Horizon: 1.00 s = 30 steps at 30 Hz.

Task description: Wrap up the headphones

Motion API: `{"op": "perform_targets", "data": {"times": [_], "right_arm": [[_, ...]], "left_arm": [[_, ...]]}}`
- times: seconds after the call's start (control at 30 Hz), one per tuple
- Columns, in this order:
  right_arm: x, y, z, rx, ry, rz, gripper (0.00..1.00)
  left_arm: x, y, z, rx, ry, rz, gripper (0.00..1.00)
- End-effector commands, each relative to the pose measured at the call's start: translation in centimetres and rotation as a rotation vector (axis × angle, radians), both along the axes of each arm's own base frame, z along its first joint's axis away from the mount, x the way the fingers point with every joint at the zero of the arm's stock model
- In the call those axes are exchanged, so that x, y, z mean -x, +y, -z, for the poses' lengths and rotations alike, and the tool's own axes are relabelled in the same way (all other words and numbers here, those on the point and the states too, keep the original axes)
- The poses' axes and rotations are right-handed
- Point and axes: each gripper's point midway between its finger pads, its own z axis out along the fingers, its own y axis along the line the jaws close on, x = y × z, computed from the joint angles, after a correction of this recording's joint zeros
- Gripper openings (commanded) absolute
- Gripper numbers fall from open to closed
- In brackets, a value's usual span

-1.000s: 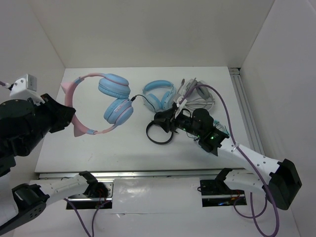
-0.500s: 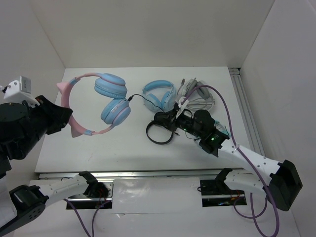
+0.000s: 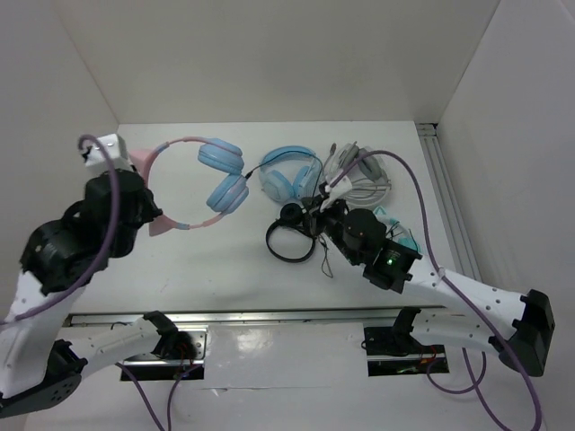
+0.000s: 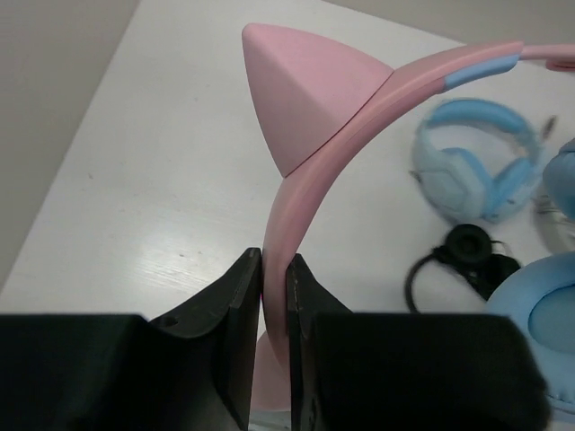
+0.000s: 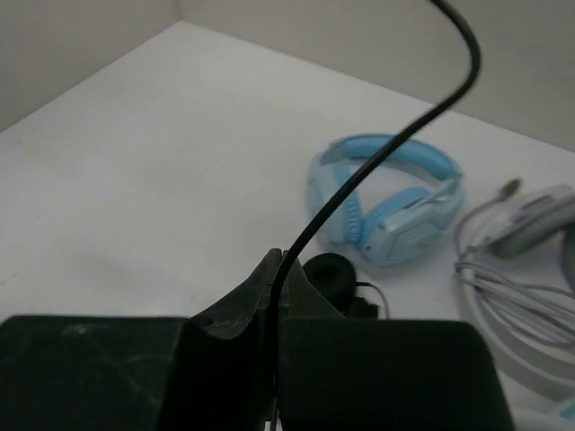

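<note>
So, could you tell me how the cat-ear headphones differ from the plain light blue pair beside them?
The cat-ear headphones have a pink, eared headband; the plain blue pair is light blue throughout. The left gripper clamps the cat-ear headphones' headband and the right gripper pinches their black cable; the plain blue pair lies free on the table. Both have light blue cups.

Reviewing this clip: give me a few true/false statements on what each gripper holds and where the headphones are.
1. The left gripper clamps the pink headband. True.
2. The right gripper is open and empty. False: it is shut on the thin black cable.
3. The all-blue pair lies on the table. True.
4. The cat-ear headphones lie untouched on the table. False: the left gripper holds them by the pink headband.
</note>
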Motion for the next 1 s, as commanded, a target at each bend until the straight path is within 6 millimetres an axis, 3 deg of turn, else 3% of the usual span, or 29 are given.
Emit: {"op": "perform_targets", "data": {"times": [0.0, 0.07, 0.13, 0.23, 0.3, 0.37, 0.4, 0.43, 0.47, 0.53, 0.6, 0.77, 0.97], "right_arm": [[-1.6, -5.3, -5.2, -0.038, -0.040, 0.298, 0.00], [-1.6, -6.5, -6.9, -0.024, -0.066, 0.338, 0.00], [-1.4, -7.2, -7.4, -0.007, -0.058, 0.351, 0.00], [-0.6, -6.3, -8.7, 0.000, -0.062, 0.262, 0.00], [0.3, -4.5, -9.4, 0.029, -0.083, 0.133, 0.00], [1.5, -2.5, -8.4, 0.109, -0.063, 0.010, 0.00], [2.1, -1.9, -9.2, 0.120, -0.071, -0.030, 0.00], [2.6, -1.3, -7.9, 0.185, -0.042, -0.072, 0.00], [4.2, 0.1, -8.7, 0.198, -0.062, -0.180, 0.00], [5.6, 1.2, -7.6, 0.255, -0.031, -0.272, 0.00], [7.0, 2.0, -8.2, 0.262, -0.046, -0.369, 0.00], [8.5, 2.0, -9.3, 0.263, -0.059, -0.449, 0.00], [8.2, 1.6, -10.0, 0.274, -0.080, -0.427, 0.00]], "left_arm": [[-1.9, 1.3, -1.0, -0.050, -0.125, -0.108, 0.00], [-2.4, 2.6, 0.2, -0.144, -0.115, -0.188, 0.00], [-2.6, 3.6, 1.0, -0.220, -0.088, -0.241, 0.00], [-3.0, 4.2, 2.5, -0.318, -0.042, -0.288, 0.00], [-3.4, 4.0, 2.6, -0.355, -0.032, -0.284, 0.00], [-4.1, 3.4, 3.2, -0.401, 0.008, -0.249, 0.00], [-4.2, 3.2, 3.1, -0.414, 0.005, -0.234, 0.00], [-4.5, 2.5, 3.5, -0.437, 0.020, -0.203, 0.00], [-4.9, 2.1, 3.7, -0.468, 0.034, -0.183, 0.00], [-5.2, 1.5, 4.0, -0.499, 0.051, -0.160, 0.00], [-5.4, 1.0, 4.3, -0.533, 0.066, -0.134, 0.00], [-5.8, -3.6, 7.3, -0.552, 0.139, 0.117, 0.00], [-3.9, -11.0, 13.5, -0.724, 0.247, 0.507, 0.00]]}}
